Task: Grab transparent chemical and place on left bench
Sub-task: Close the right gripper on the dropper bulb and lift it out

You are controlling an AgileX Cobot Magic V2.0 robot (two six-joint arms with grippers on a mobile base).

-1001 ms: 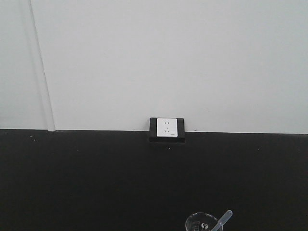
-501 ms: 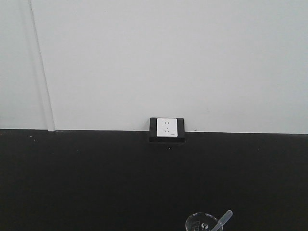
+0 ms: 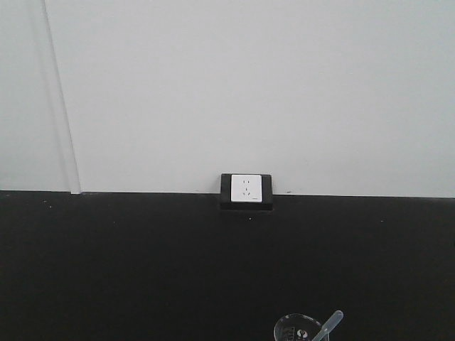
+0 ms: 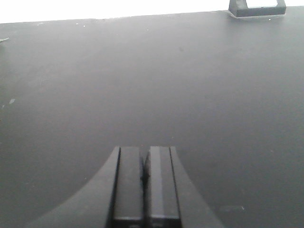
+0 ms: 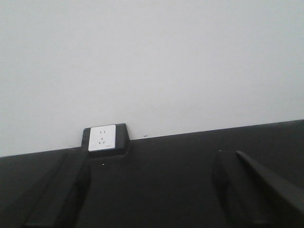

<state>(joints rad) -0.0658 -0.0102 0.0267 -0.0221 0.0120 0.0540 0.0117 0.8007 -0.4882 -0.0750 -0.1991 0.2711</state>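
Left gripper (image 4: 145,187): jaws pressed together, empty, over bare black bench (image 4: 142,85). Right gripper (image 5: 152,190): jaws spread wide, nothing between, facing wall socket (image 5: 103,137). Transparent chemical (image 3: 329,325): bottom edge of front view, standing in beaker (image 3: 293,331), upper end leaning right past rim; absent from both wrist views. Beyond: white wall (image 3: 249,85). Change over last second: right gripper opened and moved, beaker and socket in same places. Judgement: approach just beginning; right arm, already spread, likelier picker.
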